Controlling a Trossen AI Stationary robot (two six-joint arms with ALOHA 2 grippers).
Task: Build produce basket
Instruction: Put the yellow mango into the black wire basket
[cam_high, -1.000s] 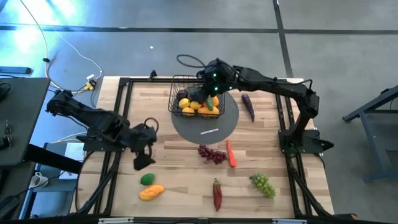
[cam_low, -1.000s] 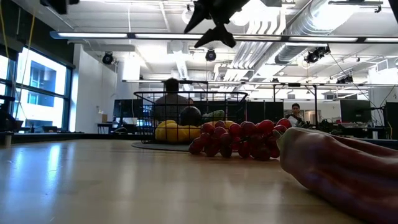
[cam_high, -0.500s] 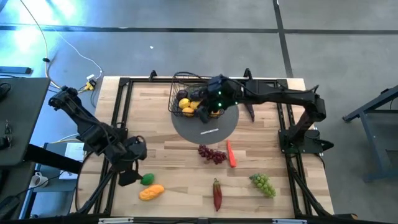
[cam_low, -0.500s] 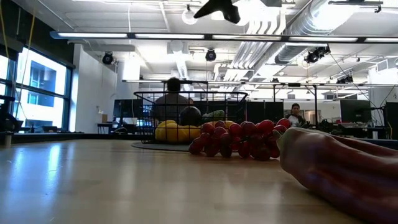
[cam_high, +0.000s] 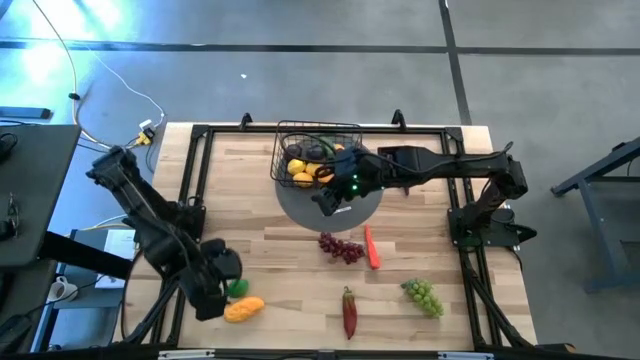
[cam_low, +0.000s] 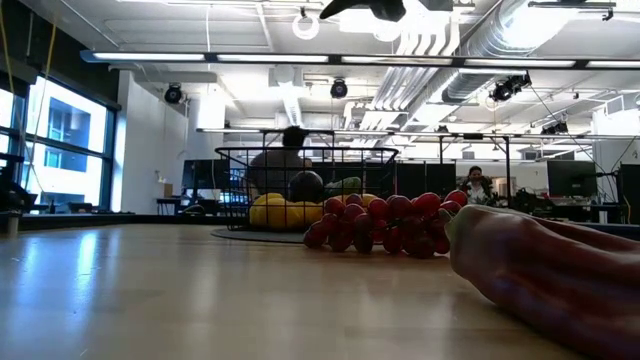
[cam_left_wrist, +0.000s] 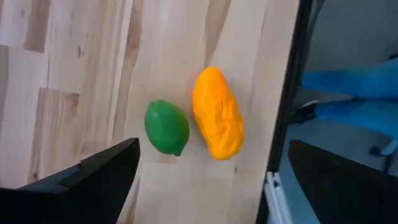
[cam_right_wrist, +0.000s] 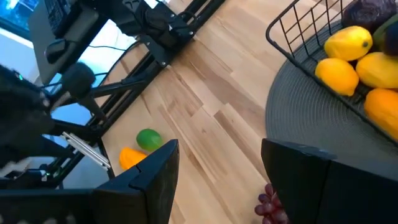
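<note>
High cam looks straight down on the whole tabletop (cam_high: 290, 240); low cam sits at surface level. Both wrist cams catch the lime (cam_left_wrist: 166, 127) and mango (cam_left_wrist: 217, 112).

A big open lab or tech office: exposed ducts (cam_low: 470, 45) and strip lights (cam_low: 300, 58) run overhead, tall windows (cam_low: 70, 150) line one wall, people (cam_low: 285, 165) sit at monitors (cam_low: 570, 180) behind, and a wooden desk (cam_high: 290, 250) stands on grey concrete floor (cam_high: 300, 90) with loose cables (cam_high: 100, 90).
</note>
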